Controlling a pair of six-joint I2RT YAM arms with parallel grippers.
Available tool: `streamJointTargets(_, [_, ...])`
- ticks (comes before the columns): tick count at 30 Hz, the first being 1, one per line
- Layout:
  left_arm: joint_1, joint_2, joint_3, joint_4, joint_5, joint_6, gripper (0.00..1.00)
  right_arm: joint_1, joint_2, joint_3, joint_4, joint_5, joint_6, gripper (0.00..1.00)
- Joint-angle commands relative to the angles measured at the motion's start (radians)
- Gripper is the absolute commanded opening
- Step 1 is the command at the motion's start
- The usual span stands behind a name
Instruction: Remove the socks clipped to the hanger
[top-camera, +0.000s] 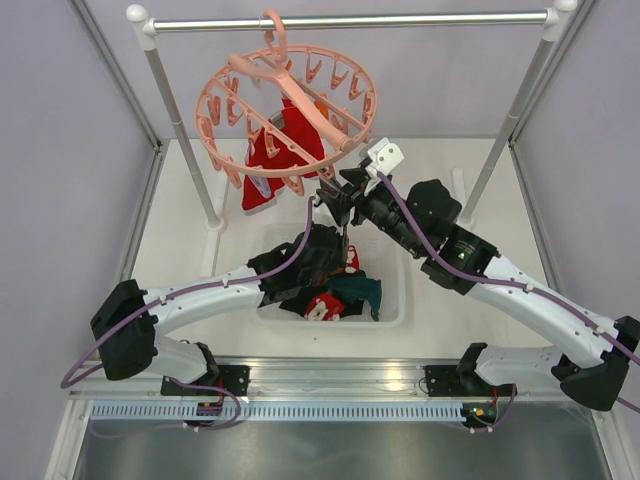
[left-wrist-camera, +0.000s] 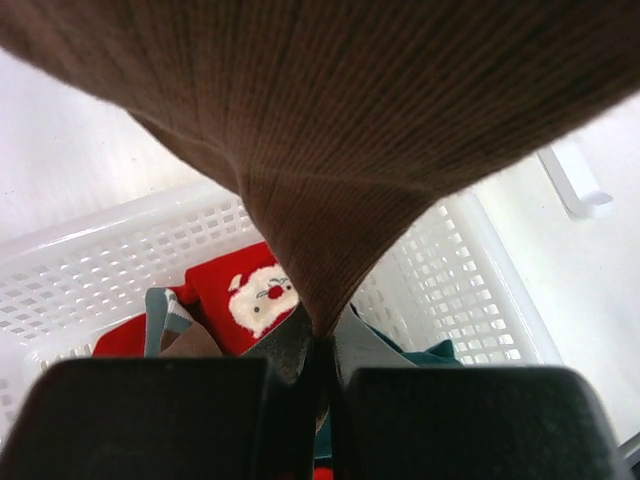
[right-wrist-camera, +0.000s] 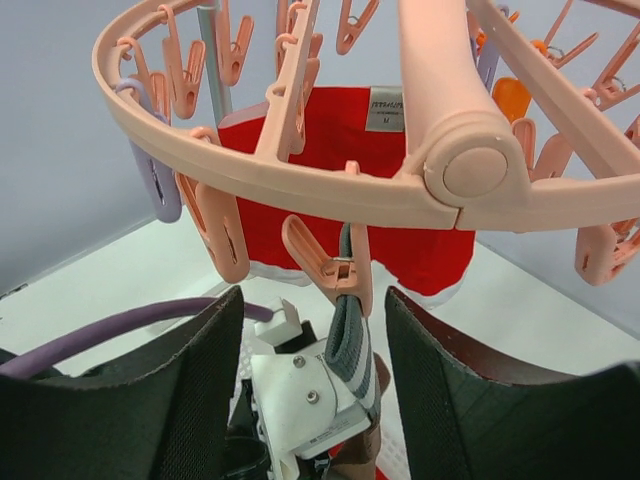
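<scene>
The left jaws are clamped together on a fold of a brown ribbed fabric sock (left-wrist-camera: 330, 150), which stretches up from them above a white perforated plastic basket (left-wrist-camera: 90, 270). Its grey cuff (right-wrist-camera: 350, 340) hangs in a clip (right-wrist-camera: 330, 265) of the round salmon-pink plastic hanger (right-wrist-camera: 300, 187), between the right jaws, which stand apart on either side.

One hanger (right-wrist-camera: 475, 170), one rail (top-camera: 350, 20), one basket (left-wrist-camera: 100, 280); clipped on are one brown sock (left-wrist-camera: 350, 150) and at least one red sock (right-wrist-camera: 340, 140).
</scene>
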Motion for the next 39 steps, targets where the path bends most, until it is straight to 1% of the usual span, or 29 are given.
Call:
streamJointTargets(1, [-0.005,0.001,0.041,0.011,0.015,-0.03,0.02,0.004,0.012,0.011,0.092,0.012,-0.015,0.63])
streamJointTargets(10, [-0.005,0.008,0.046,0.006,0.026,-0.033,0.02,0.013,0.05,0.005,0.184,0.086,-0.01,0.65])
streamJointTargets(15, [-0.005,0.006,0.049,0.005,0.026,-0.032,0.02,0.021,0.064,0.001,0.216,0.144,-0.01,0.65])
streamJointTargets(17, [-0.006,0.006,0.049,0.003,0.028,-0.035,0.02,0.026,0.066,-0.012,0.242,0.158,-0.012,0.64])
streamJointTargets(20, [-0.006,0.009,0.051,0.003,0.029,-0.033,0.02,0.029,0.063,-0.021,0.267,0.173,-0.015,0.57])
streamJointTargets(23, [-0.006,0.005,0.047,-0.001,0.028,-0.032,0.02,0.03,0.052,-0.03,0.287,0.181,-0.012,0.39])
streamJointTargets(24, [-0.006,0.0,0.046,-0.001,0.028,-0.032,0.02,0.03,0.046,-0.033,0.29,0.183,-0.009,0.29])
streamJointTargets(26, [-0.006,-0.008,0.046,-0.001,0.028,-0.03,0.02,0.029,0.041,-0.032,0.294,0.186,-0.006,0.21])
streamJointTargets(27, [-0.006,-0.009,0.044,-0.001,0.028,-0.03,0.02,0.03,0.035,-0.032,0.294,0.186,-0.006,0.16])
streamJointTargets(31, [-0.006,-0.037,0.034,-0.033,0.026,-0.032,0.02,0.03,0.023,-0.032,0.293,0.196,-0.003,0.1])
streamJointTargets(39, [-0.006,-0.107,-0.075,-0.061,-0.027,-0.061,0.02,0.029,0.014,-0.025,0.28,0.212,-0.007,0.08])
